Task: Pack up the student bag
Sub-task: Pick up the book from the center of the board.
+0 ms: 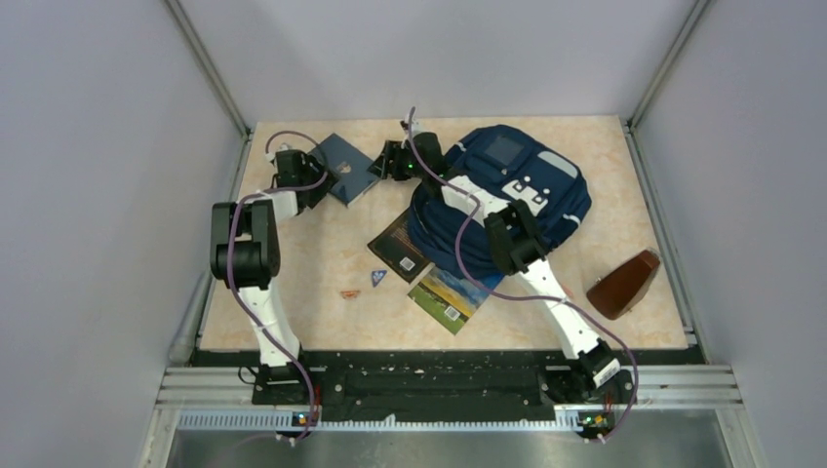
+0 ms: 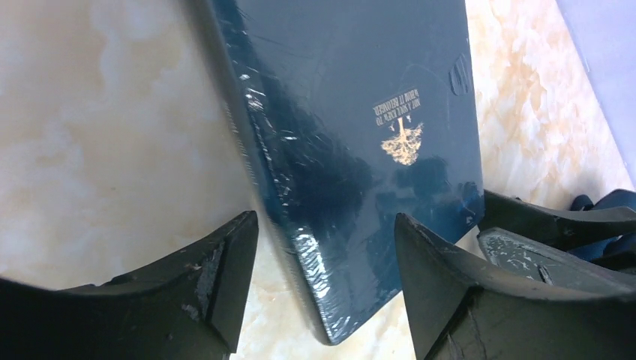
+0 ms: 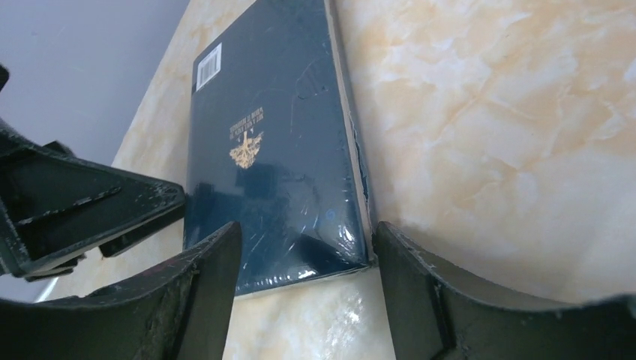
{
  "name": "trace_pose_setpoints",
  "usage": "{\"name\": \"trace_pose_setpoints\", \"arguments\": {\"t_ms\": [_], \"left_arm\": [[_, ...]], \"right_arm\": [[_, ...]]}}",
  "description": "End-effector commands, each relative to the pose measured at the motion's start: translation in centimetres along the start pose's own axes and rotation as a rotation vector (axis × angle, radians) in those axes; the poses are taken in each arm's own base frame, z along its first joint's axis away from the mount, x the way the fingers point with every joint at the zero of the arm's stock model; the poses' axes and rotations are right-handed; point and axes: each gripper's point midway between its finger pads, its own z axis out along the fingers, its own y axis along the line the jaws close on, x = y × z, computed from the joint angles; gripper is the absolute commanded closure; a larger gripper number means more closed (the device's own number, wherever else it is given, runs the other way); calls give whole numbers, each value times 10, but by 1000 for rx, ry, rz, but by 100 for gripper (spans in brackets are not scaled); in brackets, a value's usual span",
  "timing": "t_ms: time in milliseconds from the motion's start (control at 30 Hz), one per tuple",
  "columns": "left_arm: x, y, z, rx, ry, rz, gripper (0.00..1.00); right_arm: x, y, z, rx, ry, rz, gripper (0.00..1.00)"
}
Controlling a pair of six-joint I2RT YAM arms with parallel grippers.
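Now left gripper point(image 2: 322, 244), right gripper point(image 3: 306, 244), spread, straddle book point(image 1: 343, 168) corners.

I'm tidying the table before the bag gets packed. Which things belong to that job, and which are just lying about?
For the job: backpack; dark blue book, with left gripper and right gripper open at its corners; probably also brown book, green book, brown case.
Lying about, perhaps: blue triangle, orange scrap; too small to identify.

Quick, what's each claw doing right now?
Left claw: open, around a corner of the blue book.
Right claw: open, around another corner of it.
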Motion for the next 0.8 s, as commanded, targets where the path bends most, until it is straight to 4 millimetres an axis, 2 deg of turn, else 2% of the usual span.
{"name": "trace_pose_setpoints", "arguments": {"t_ms": [0,67,167,300,367,533,600,667,767], "left_arm": [[-1,-15,5,70,33,23,31],[1,-14,3,71,40,28,37],[8,-9,-2,61,52,47,48],[21,-1,-14,53,79,56,57],[30,4,-23,50,89,54,59],[49,12,-57,54,80,56,60],[61,17,-72,55,88,60,60],[76,28,-88,45,101,58,59],[78,37,-110,12,75,87,56]], "right_arm": [[14,19,-1,-98,61,-8,39],[20,22,-5,-93,82,-20,46],[27,25,-12,-84,108,-31,61],[40,38,-25,-87,151,-46,73],[46,53,-33,-90,170,-67,75],[77,77,-67,-43,223,-101,77],[100,78,-87,-16,253,-89,77],[110,83,-107,3,260,-75,77],[116,88,-129,20,253,-48,72]]}}
